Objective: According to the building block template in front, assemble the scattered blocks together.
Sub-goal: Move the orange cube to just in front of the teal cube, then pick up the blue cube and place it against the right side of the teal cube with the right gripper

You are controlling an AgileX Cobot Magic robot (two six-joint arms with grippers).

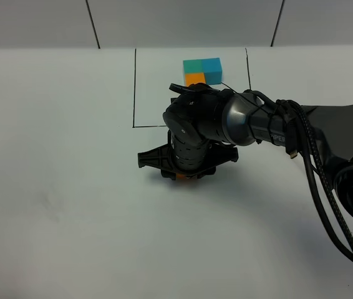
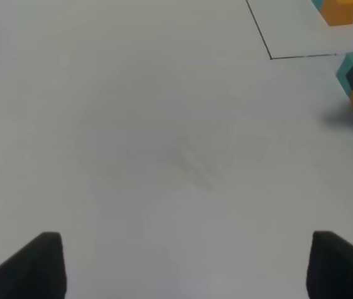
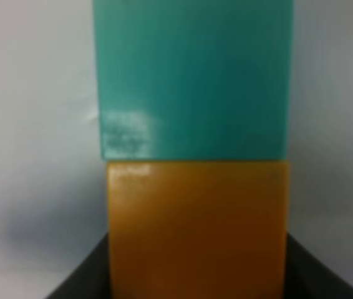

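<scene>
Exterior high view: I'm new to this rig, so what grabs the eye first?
The black right arm reaches across the middle, its fingers around an orange block touching a teal block. Beyond it sits the colourful template in a drawn frame.

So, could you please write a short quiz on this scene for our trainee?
1. True or false: the left gripper is holding a cube.
2. Which cube sits between the jaws of the right gripper? A) teal B) orange C) blue
3. Fill in: in the right wrist view, the teal cube and the orange cube are ____ (touching / apart).
Key: 1 false, it is open and empty; 2 B; 3 touching.
</scene>
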